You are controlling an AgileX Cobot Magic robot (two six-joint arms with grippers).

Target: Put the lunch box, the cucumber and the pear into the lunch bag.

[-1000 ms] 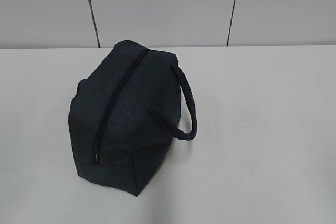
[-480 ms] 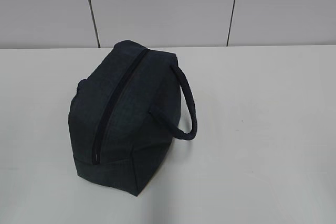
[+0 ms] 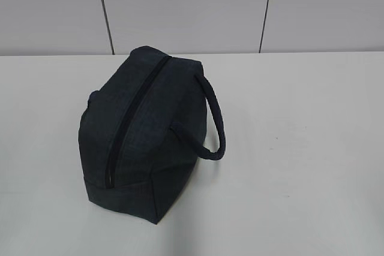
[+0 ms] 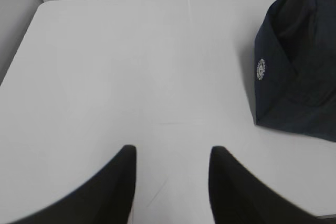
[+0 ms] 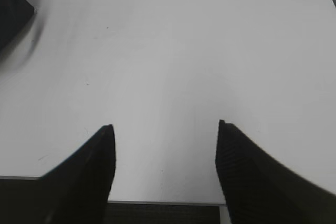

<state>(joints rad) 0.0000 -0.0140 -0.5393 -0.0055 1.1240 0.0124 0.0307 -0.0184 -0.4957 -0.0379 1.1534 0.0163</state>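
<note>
Nothing moved; lunch bag (image 3: pixel 141 136) zipped, contents hidden; both grippers spread, empty.

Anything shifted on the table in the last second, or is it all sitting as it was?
Nothing visibly changed. The lunch bag sits in the same spot on the table, zipper closed, handle looped to the same side. No arm enters the exterior view.

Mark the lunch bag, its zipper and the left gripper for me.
lunch bag (image 3: pixel 174 109): exterior view, on its top fabric panel.
zipper (image 3: pixel 133 115): exterior view, midway along the closed zip.
left gripper (image 4: pixel 172 153): left wrist view, midway between its open fingertips.
</note>
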